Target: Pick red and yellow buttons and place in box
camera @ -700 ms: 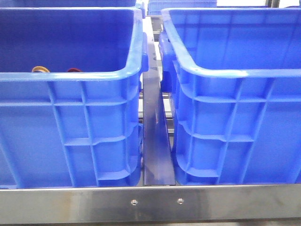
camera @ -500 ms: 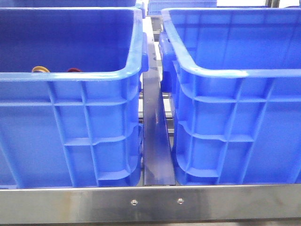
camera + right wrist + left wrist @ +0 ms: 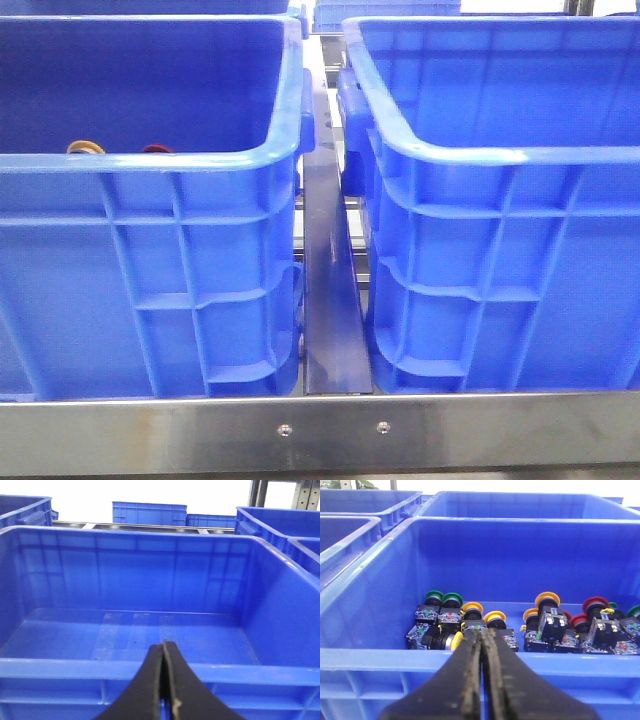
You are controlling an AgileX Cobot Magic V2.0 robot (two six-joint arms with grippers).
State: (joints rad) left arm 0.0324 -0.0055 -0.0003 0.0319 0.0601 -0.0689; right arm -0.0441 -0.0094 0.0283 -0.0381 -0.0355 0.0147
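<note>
Two deep blue crates stand side by side in the front view. The left crate (image 3: 150, 160) holds the buttons; only a yellow cap (image 3: 86, 147) and a red cap (image 3: 157, 149) peek over its near rim. The left wrist view shows several yellow buttons (image 3: 494, 616), red buttons (image 3: 595, 605) and green buttons (image 3: 434, 596) lying on this crate's floor. My left gripper (image 3: 482, 631) is shut and empty, outside the near rim. The right crate, the box (image 3: 500, 155), shows an empty floor (image 3: 130, 635) in the right wrist view. My right gripper (image 3: 163, 642) is shut and empty before its near rim.
A dark metal rail (image 3: 330, 290) runs between the two crates. A steel bar (image 3: 320, 432) crosses the front edge. More blue crates stand behind (image 3: 149, 513) and to the sides (image 3: 350, 527).
</note>
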